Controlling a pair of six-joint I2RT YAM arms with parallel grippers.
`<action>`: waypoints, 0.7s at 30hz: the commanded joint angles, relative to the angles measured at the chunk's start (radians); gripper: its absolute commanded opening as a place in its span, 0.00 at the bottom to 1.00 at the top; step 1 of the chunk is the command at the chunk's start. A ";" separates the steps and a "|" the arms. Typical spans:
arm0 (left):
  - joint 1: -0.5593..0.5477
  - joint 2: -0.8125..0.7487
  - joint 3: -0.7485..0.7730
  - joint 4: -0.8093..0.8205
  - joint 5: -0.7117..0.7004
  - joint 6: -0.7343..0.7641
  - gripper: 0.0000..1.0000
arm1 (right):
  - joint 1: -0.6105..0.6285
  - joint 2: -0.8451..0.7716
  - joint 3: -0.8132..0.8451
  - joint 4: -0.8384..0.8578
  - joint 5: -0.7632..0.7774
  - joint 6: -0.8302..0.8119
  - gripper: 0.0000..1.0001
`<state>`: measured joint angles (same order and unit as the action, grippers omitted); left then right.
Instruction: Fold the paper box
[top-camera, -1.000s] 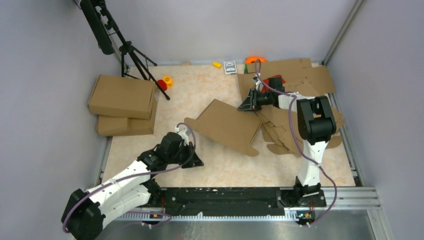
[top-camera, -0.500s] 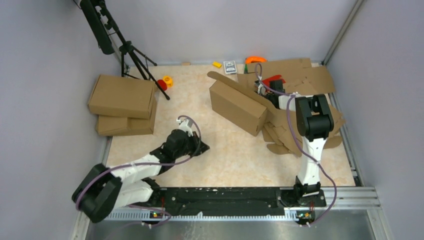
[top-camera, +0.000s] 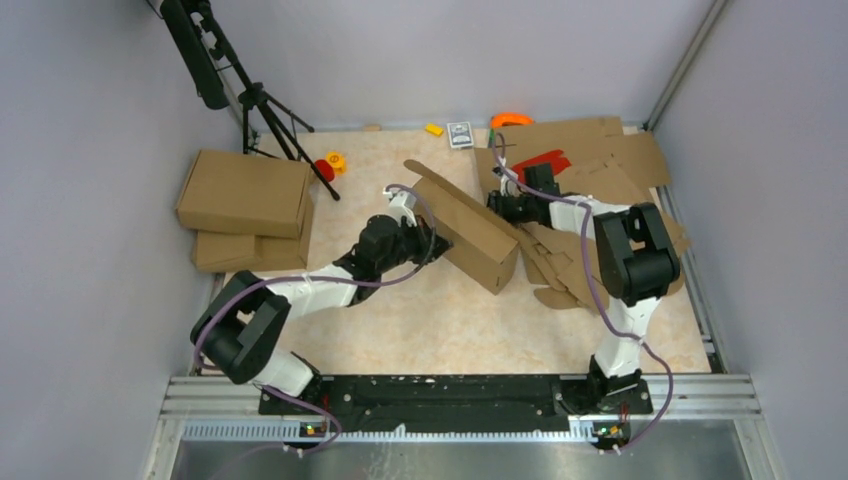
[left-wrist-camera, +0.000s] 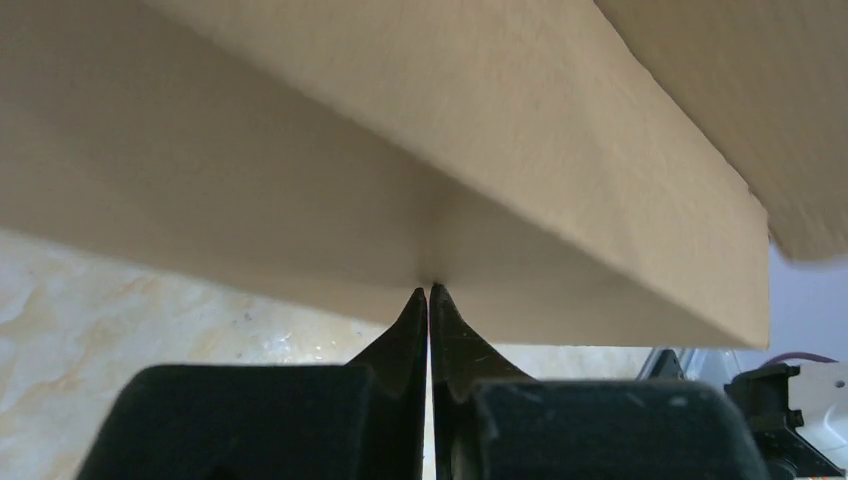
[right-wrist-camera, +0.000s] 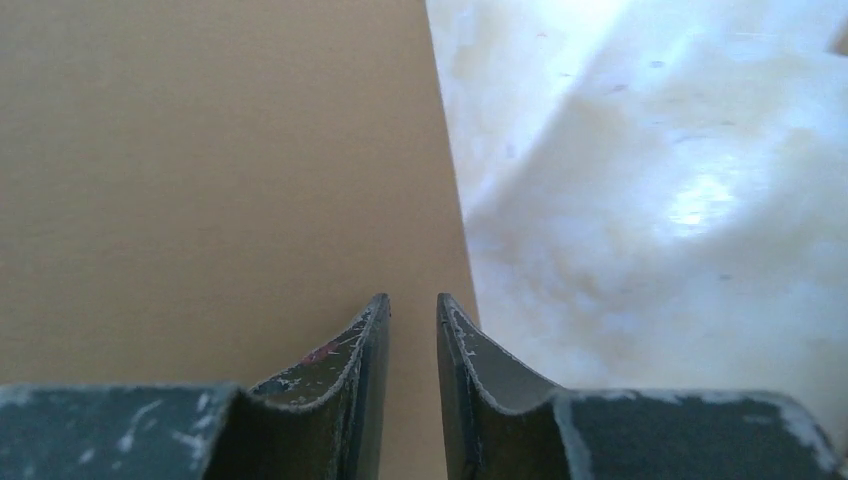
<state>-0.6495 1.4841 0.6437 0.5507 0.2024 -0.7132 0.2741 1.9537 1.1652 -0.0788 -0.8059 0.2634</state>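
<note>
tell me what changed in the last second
The left arm reached out from the near edge; the left hand, shut, now touches the box. The box went from a tilted sheet to a folded-up shape. The right hand stays by its far right end. The stacked boxes and cardboard heap stayed put.

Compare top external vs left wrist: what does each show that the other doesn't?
Top external only: both arms, the right gripper beside the paper box, two folded boxes stacked at left, a heap of flat cardboard sheets at right, a tripod.
Left wrist only: the left gripper is shut, its tips against a crease in the box's wall.
Both: the box, the left gripper, the marbled table.
</note>
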 joint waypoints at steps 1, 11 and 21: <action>-0.005 -0.027 0.021 0.033 0.051 0.045 0.00 | 0.082 -0.137 -0.050 0.007 0.016 -0.002 0.24; -0.032 -0.315 -0.194 -0.157 0.027 0.049 0.00 | 0.242 -0.370 -0.260 0.030 0.235 0.116 0.24; -0.013 -0.717 -0.260 -0.600 -0.132 -0.079 0.25 | 0.359 -0.511 -0.266 -0.089 0.404 0.141 0.25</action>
<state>-0.6777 0.8974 0.3904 0.1482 0.1505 -0.7113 0.5877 1.4921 0.8528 -0.1089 -0.4919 0.3904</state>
